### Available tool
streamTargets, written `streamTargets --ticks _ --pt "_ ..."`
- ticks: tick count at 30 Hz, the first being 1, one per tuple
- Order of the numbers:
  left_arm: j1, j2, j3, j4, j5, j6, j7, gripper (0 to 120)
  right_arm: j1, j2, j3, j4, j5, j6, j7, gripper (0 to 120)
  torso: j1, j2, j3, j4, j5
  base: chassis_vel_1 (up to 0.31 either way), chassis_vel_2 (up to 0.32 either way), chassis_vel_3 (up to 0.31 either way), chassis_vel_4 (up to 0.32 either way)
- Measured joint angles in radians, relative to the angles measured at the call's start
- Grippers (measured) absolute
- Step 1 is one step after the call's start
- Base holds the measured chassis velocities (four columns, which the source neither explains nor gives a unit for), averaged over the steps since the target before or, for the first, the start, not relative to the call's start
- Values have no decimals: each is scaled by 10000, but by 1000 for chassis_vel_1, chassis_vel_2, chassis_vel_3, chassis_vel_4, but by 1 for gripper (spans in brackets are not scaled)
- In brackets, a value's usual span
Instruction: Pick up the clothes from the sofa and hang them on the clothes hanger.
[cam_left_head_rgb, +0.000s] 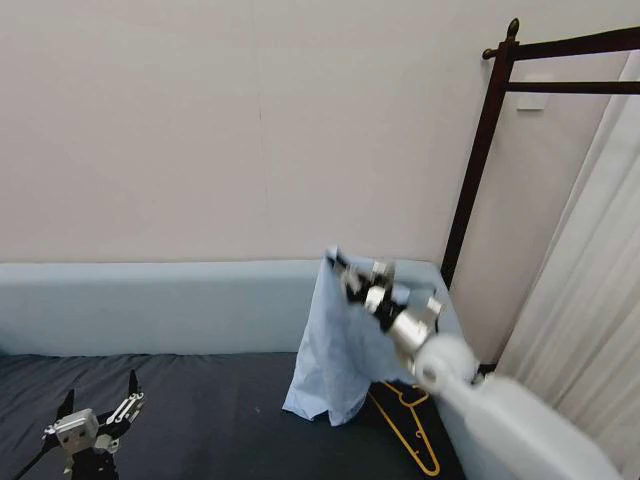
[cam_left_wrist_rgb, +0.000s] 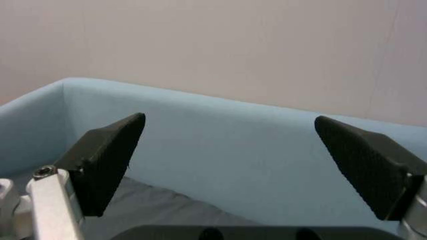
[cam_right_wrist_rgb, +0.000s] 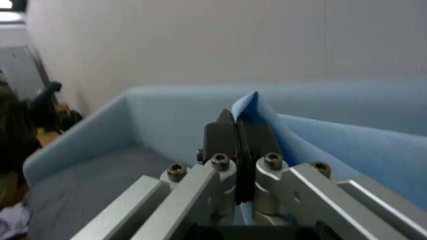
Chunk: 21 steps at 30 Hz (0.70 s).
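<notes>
Blue garment (cam_left_head_rgb: 328, 352) — vertical below right gripper (cam_left_head_rgb: 342, 270)

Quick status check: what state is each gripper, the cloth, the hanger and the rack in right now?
blue cloth: lifted, hanging down.
right gripper: shut on the blue cloth's top edge.
left gripper: open, empty, low over the sofa seat.
yellow hanger: lying on the sofa seat, bare.
clothes rack: upright.

No text, label, brand, number or sign could be read anywhere: not on the pale blue garment (cam_left_head_rgb: 322, 360), the sofa (cam_left_head_rgb: 150, 305), the dark wooden rack (cam_left_head_rgb: 478, 150) or the wall (cam_left_head_rgb: 200, 120).
</notes>
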<state>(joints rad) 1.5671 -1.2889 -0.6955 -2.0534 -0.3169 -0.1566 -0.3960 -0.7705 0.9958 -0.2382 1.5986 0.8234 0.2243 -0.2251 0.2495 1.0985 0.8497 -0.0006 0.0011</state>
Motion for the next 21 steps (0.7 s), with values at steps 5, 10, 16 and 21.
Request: streamTargets --ticks 5,10,16,21 --pt "65 0 15 -2 2 -36 1 100 -1897 986 -3 -1334 -1406 349 657 0 0 0 0 2 -1 0 0 0 0" --pt "95 20 23 -44 12 -42 0 100 -2759 1425 129 -1507 -2064 -352 2317 2 0 0 0 3 -2 0 0 0 0" --pt "81 23 72 -57 31 -43 1 100 -3712 1233 148 108 -1243 -1775 2872 25 0 1 0 3 -2 0 0 0 0" --pt "41 6 128 -56 41 -43 2 100 -4200 827 206 1890 48 -3243 3459 42 0 0 1 3 -1 0 0 0 0"
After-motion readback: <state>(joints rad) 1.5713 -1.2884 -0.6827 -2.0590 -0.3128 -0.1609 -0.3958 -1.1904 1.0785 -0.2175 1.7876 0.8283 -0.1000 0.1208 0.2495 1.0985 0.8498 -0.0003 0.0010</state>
